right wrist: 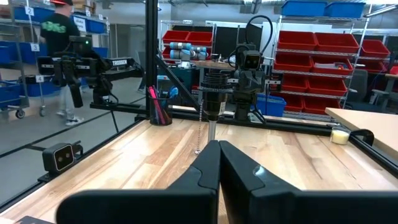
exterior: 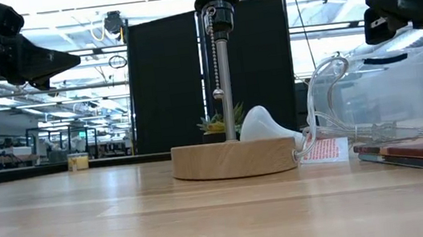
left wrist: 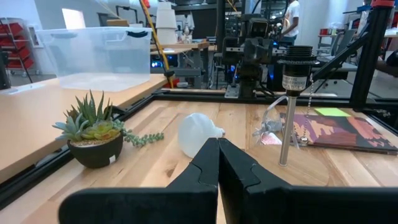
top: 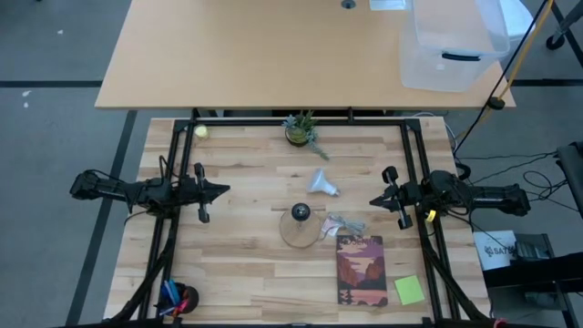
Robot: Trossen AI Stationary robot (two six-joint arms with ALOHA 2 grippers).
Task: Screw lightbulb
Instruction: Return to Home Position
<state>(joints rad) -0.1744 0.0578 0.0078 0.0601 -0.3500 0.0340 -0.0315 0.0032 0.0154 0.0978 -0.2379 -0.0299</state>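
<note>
Lightbulb (top: 322,184), frosted white, on its side; left end effector (top: 221,190), right end effector (top: 373,199) both closed, empty.

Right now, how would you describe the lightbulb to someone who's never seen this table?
On the wooden table, find the round wooden lamp base near the middle; the lightbulb lies on its side between that base and the small potted plant. The left claw and right claw, both shut, sit at the table's sides. It alone is a white frosted globe tapering to a cone neck.
</note>
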